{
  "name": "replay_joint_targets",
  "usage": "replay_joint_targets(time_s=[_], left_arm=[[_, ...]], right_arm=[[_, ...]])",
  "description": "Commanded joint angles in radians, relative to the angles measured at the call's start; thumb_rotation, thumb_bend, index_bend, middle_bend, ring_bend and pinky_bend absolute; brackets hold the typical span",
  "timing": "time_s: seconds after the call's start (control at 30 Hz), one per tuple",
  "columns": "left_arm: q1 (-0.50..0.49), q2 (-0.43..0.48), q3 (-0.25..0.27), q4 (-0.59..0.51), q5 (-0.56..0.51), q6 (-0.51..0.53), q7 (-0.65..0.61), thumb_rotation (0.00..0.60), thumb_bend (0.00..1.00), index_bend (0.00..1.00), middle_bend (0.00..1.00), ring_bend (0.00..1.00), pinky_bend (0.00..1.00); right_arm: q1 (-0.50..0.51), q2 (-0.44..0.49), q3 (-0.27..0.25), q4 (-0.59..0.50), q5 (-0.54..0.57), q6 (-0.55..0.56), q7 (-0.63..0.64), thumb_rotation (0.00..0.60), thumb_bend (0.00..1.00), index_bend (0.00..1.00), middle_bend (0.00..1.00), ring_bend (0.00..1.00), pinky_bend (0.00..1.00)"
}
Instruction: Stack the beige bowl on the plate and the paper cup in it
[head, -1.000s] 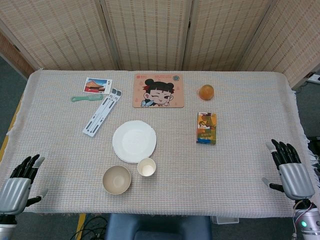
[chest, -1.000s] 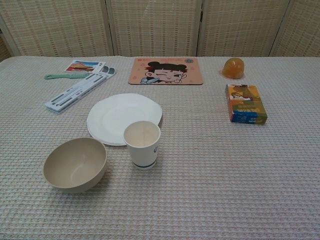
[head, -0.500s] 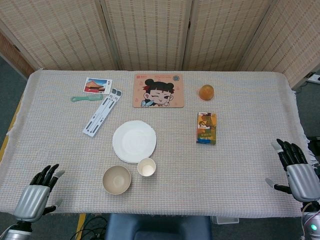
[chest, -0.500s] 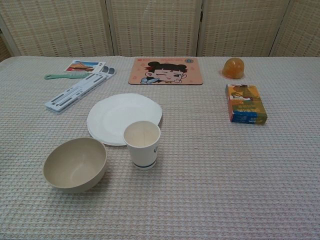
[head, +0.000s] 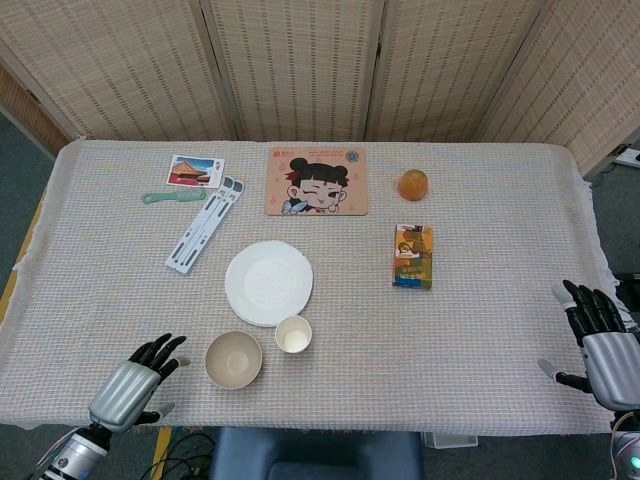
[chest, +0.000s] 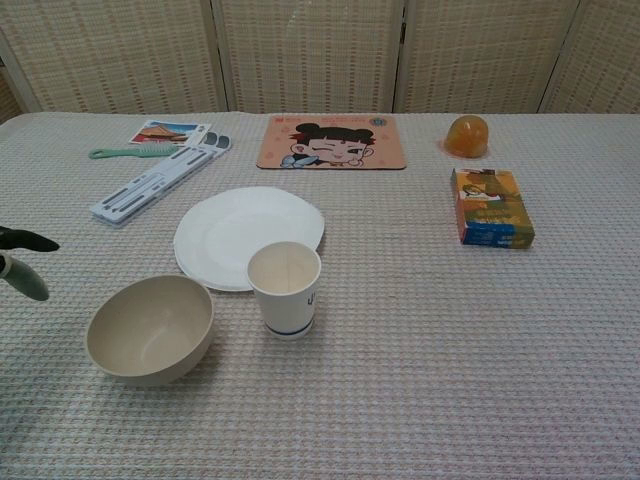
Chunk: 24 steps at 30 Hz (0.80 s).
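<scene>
The left robot hand hovers over the surface's near edge, fingers spread and holding nothing, just left of the beige bowl. The bowl sits upright beside the paper cup, both in front of the white plate. Far right, the right robot hand hangs open-fingered, holding nothing.

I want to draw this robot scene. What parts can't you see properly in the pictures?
- Left hand: chest view shows only fingertips, the left edge cuts off the rest.
- Right hand: missing from the chest view, partly cut by the head view's edge.
- Beige bowl underside: hidden by its own wall.
- Paper cup print: too small to read.
</scene>
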Motion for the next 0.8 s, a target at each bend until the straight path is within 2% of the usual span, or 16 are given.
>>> replay_joint_targets(time_s=[0.03,0.43,0.6,0.8], left_arm=[[-0.018,-0.009,-0.005,0.019,0.002,-0.017,-0.016,0.600,0.26,0.31,0.11,0.01,0.20],[-0.062,-0.114,-0.007,0.178,0.059,-0.003,-0.107,0.600,0.26,0.42,0.17,0.01,0.20],[-0.091,-0.140,-0.023,0.202,0.042,-0.022,-0.129,0.600,0.26,0.43,0.17,0.01,0.20],[-0.109,-0.181,-0.027,0.215,0.032,-0.039,-0.089,0.600,0.25,0.44,0.18,0.01,0.20]], right_arm=[[-0.001,0.000,0.001,0.001,0.000,0.001,0.000,0.600,0.10,0.00,0.00,0.00,0.00],[-0.002,0.004,0.005,0.006,0.002,0.003,0.012,0.600,0.10,0.00,0.00,0.00,0.00],[-0.004,0.007,0.011,0.009,0.008,0.008,0.026,0.600,0.10,0.00,0.00,0.00,0.00],[-0.006,0.011,0.012,0.018,0.002,0.017,0.044,0.600,0.10,0.00,0.00,0.00,0.00]])
